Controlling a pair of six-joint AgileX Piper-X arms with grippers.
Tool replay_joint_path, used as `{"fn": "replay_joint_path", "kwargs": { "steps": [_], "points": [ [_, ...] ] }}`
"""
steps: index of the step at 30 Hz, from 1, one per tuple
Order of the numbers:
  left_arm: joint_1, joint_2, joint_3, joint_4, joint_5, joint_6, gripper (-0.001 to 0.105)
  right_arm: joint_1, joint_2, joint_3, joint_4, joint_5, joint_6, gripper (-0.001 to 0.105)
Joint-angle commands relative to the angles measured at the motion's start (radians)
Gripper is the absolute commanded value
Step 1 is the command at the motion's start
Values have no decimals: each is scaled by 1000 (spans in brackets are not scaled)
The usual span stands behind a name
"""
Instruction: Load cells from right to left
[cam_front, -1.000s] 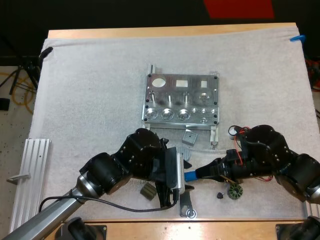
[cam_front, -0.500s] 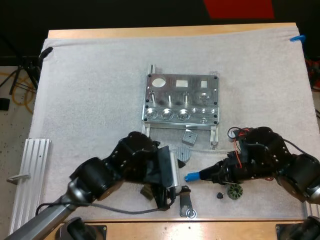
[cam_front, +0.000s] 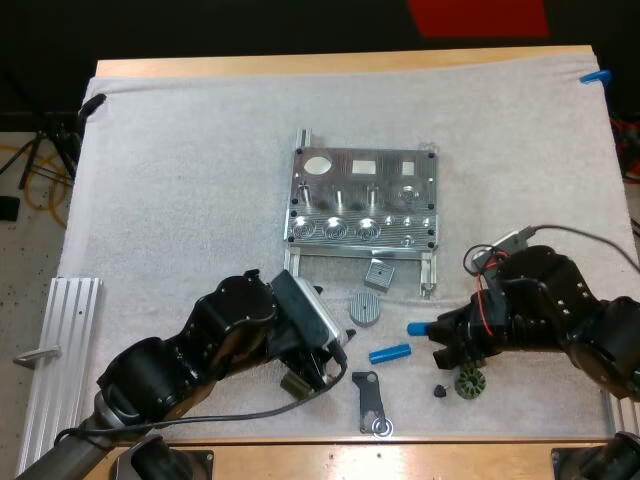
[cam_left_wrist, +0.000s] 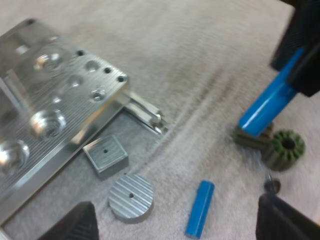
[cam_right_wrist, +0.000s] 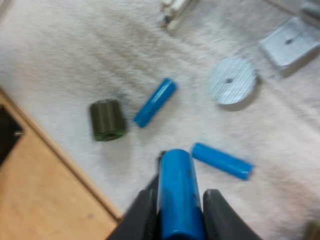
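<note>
The metal fixture (cam_front: 363, 200) lies mid-mat with a row of round sockets along its near edge. My right gripper (cam_front: 441, 336) is shut on a blue cylinder (cam_front: 418, 327), which sticks out toward the left; its fingers (cam_right_wrist: 141, 210) press on it from both sides. A second blue cylinder (cam_front: 389, 353) lies loose on the mat, and the right wrist view shows another one (cam_right_wrist: 155, 101) beside a dark green part (cam_right_wrist: 106, 120). My left gripper (cam_front: 325, 362) is open near the loose cylinder (cam_left_wrist: 200, 207), touching nothing.
A ribbed metal disc (cam_front: 367, 309) and a small square block (cam_front: 378, 273) lie just in front of the fixture. A flat black bracket (cam_front: 372, 405), a dark toothed ring (cam_front: 469, 381) and a tiny black part (cam_front: 439, 390) sit near the front edge. A ribbed aluminium rail (cam_front: 60, 340) lies far left.
My left arm has moved left, and a blue cylinder now lies in clear view on the mat. My right gripper has moved right and slightly back with its cylinder.
</note>
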Motion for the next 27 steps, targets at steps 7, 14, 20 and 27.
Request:
{"fn": "replay_joint_path", "kwargs": {
  "steps": [7, 14, 20, 27],
  "points": [
    [-5, -7, -4, 0, -53, -207, 65, 1, -4, -82, 109, 108, -112, 15],
    [-5, -7, -4, 0, -133, -214, 65, 1, 24, -153, 210, 235, -200, 15],
    [-5, -7, -4, 42, -273, -214, 65, 1, 119, -228, 258, 287, -246, 15],
    [-5, -7, -4, 54, -351, -214, 65, 1, 203, -275, 258, 340, -312, 15]
  ]
}}
